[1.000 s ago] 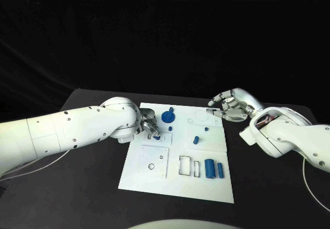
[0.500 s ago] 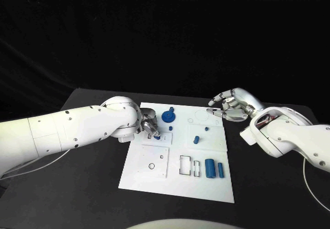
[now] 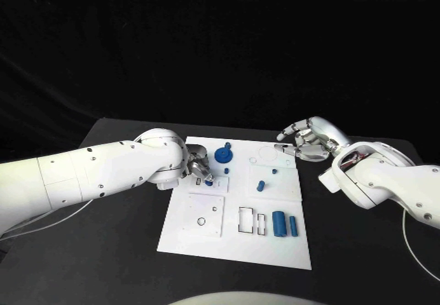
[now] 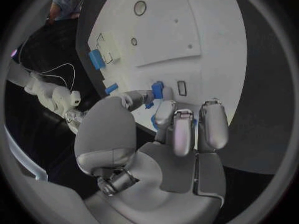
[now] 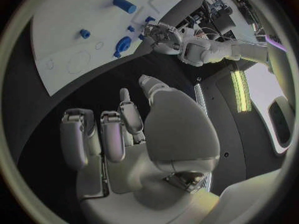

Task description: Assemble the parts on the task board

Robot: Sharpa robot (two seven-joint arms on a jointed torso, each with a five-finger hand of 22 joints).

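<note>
Pinching a small blue part (image 4: pixel 157 90) between thumb and fingertip, the left hand (image 3: pixel 198 166) is lowered over the left side of the white task board (image 3: pixel 275 244). Two blue cylinders (image 3: pixel 285 224) are seen lying at the board's near right. The right hand (image 3: pixel 308 141) is held empty, fingers loosely spread, above the board's far right corner.

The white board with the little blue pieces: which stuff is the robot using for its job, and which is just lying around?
For the job:
- white flat task board
- small blue block, pinched by the left hand
- blue round gear-like part
- two blue cylinders lying side by side
- small blue peg

Just there:
- black table
- right hand, holding nothing, at the board's far corner
</note>
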